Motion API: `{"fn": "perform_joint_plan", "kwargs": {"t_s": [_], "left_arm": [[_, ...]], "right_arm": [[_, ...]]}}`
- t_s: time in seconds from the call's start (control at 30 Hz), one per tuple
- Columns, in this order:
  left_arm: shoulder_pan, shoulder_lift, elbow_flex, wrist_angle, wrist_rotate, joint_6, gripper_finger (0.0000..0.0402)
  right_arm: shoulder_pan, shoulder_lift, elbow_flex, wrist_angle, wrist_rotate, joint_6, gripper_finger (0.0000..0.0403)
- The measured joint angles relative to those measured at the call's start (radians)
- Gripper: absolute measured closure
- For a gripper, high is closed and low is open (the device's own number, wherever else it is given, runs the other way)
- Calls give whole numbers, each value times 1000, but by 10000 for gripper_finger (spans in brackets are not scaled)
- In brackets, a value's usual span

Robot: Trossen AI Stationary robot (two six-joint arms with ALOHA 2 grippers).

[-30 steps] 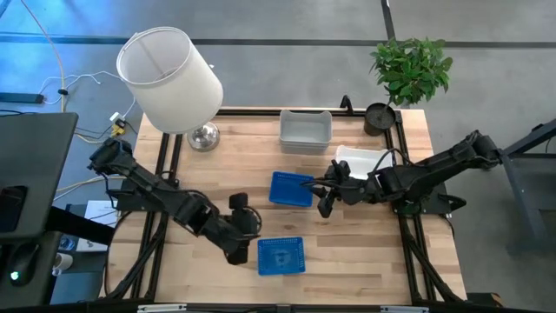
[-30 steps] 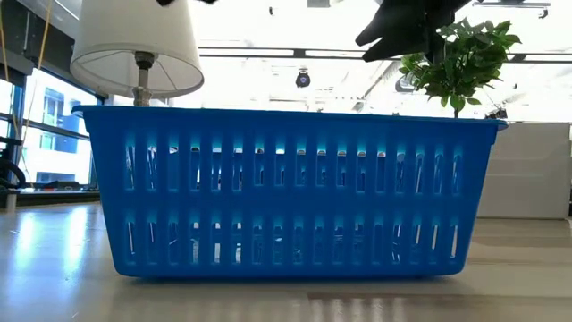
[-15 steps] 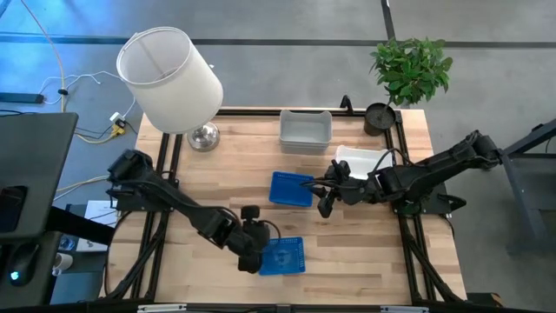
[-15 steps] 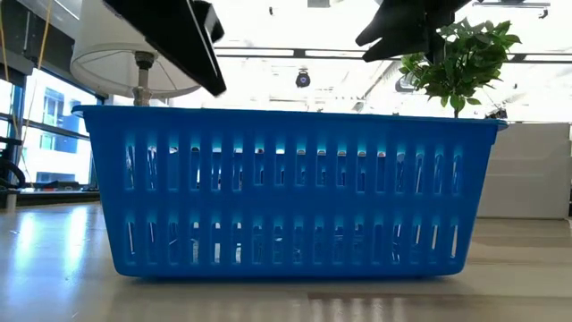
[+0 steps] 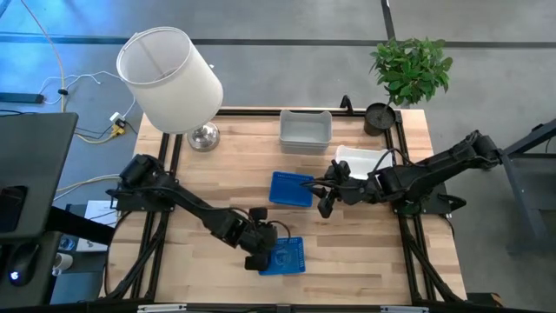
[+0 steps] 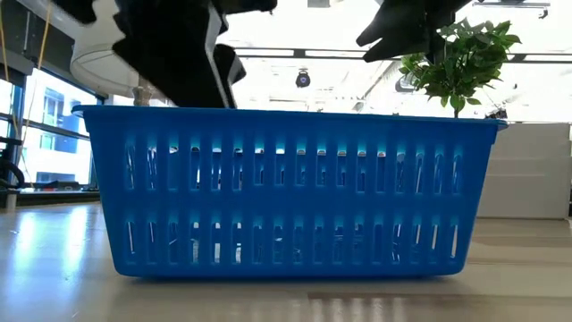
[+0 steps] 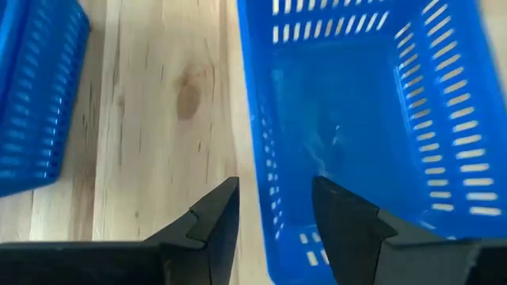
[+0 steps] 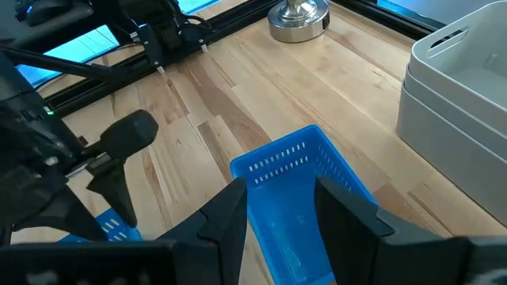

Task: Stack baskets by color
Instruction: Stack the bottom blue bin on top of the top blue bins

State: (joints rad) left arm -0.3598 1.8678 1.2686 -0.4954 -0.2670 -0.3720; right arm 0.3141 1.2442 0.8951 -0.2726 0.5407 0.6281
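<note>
You are looking down on a light wooden table (image 5: 226,183) of butcher-block planks, edged by a black metal frame (image 5: 165,165). At 11 o'clock on it stands a lamp with a big white shade (image 5: 169,78) and a chrome base (image 5: 205,137). At 1 o'clock a leafy green plant (image 5: 412,68) rises out of a small black pot (image 5: 380,116). Around the table you see a grey concrete floor (image 5: 287,52), with white cables (image 5: 82,83) trailing at 10 o'clock and a dark monitor (image 5: 30,174) at 9 o'clock. From table height, bright ceiling lights (image 6: 304,45) and a window (image 6: 49,134) at 9 o'clock fill the room behind.
</note>
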Motion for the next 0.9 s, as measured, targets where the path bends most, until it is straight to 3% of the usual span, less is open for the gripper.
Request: {"fn": "perform_joint_plan", "kwargs": {"t_s": [0.47, 0.73, 0.9], "left_arm": [[49, 23, 0, 8, 60, 9, 257], [69, 97, 0, 52, 178, 28, 257], [78, 97, 0, 55, 173, 48, 284]], "right_arm": [[0, 0, 0, 0, -1, 0, 268], [0, 0, 0, -1, -2, -8, 268], [0, 0, 0, -6, -2, -8, 268]]}}
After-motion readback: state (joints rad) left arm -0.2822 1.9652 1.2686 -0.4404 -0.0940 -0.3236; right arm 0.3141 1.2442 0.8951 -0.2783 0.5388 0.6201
